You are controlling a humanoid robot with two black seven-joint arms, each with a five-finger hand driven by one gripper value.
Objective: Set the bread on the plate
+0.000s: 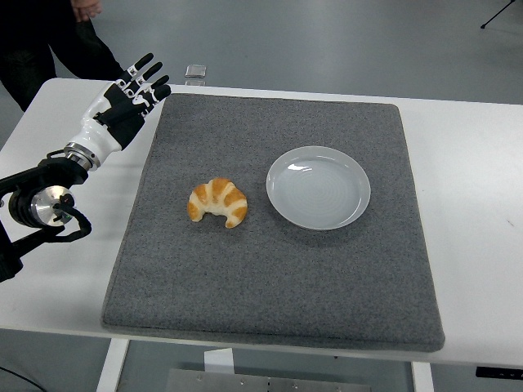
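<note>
The bread (pixel 218 202) (a croissant, golden and curved) lies on the grey mat (pixel 270 278) on the white counter (pixel 470 204), just left of the plate (pixel 319 187) and not touching it. The plate sits bare on the mat. The left robot hand (pixel 127 98) hovers at the mat's far left corner, fingers stretched out flat, holding nothing. A person in dark clothing (pixel 49 41) stands at top left.

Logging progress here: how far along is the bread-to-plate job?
Nothing done yet. The croissant lies on the grey mat, left of the empty plate. The left hand hovers open near the mat's far-left corner, holding nothing. Reaching, grasping and placing all remain.
</note>
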